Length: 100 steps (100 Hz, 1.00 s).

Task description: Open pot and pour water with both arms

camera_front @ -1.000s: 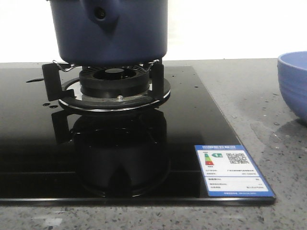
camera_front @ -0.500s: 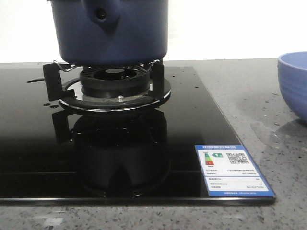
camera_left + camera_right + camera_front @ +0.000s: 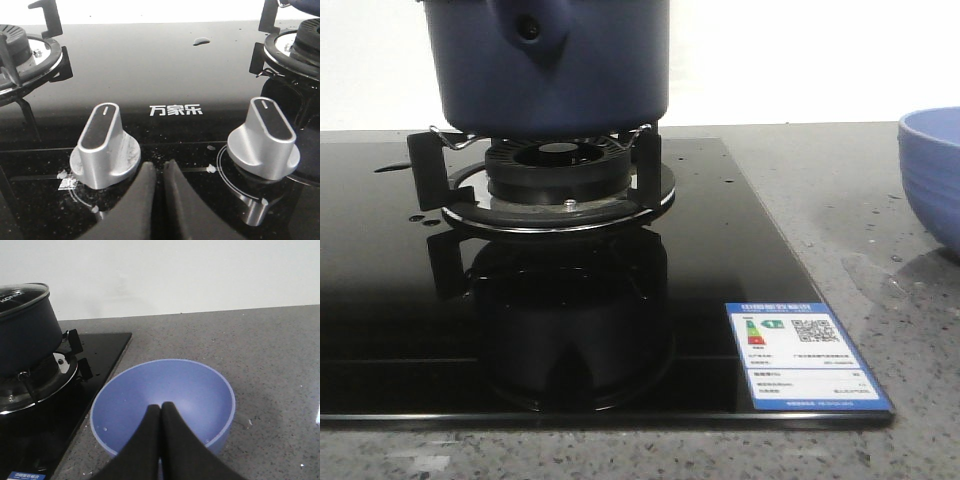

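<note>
The dark navy pot (image 3: 550, 65) stands on the burner grate (image 3: 545, 175) of the black glass hob, its handle stub with a dark hole facing the front camera. In the right wrist view the pot (image 3: 22, 325) carries a glass lid with a metal rim (image 3: 25, 297). My right gripper (image 3: 160, 407) is shut and empty, above the light blue bowl (image 3: 165, 400). My left gripper (image 3: 159, 165) is shut and empty, low over the hob front between two silver knobs. Neither gripper shows in the front view.
The light blue ribbed bowl (image 3: 932, 175) sits on the grey speckled counter right of the hob. Two silver knobs (image 3: 102, 145) (image 3: 265, 137) stand on the hob front. A second burner (image 3: 22, 55) lies further left. An energy label (image 3: 805, 355) marks the hob's front right corner.
</note>
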Motion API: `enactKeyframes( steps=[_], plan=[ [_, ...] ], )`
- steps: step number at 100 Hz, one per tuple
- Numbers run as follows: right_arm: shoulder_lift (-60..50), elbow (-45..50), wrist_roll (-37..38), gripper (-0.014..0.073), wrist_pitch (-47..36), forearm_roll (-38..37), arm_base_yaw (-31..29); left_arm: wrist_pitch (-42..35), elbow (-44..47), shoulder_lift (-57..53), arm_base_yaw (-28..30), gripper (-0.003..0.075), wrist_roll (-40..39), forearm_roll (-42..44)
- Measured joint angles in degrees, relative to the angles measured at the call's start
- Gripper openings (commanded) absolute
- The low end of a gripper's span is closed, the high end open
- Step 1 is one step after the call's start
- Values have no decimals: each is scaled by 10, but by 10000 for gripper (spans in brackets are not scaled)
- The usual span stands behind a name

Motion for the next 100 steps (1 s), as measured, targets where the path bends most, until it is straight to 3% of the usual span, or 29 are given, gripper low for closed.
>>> enactKeyframes(
  steps=[36, 53, 65, 84, 100],
  plan=[
    [0, 0, 0, -62, 0, -3, 0, 1, 0, 0, 0, -20, 0, 0],
    [0, 27, 5, -62, 13, -90, -10, 1, 0, 0, 0, -20, 0, 0],
    [0, 97, 48, -62, -65, -114, -39, 1, 0, 0, 0, -20, 0, 0],
    [0, 252, 108, -62, -280, -135, -91, 1, 0, 0, 0, -20, 0, 0],
    [-2, 265, 114, -62, -286, -156, -101, 1, 0, 0, 0, -20, 0, 0]
  ],
)
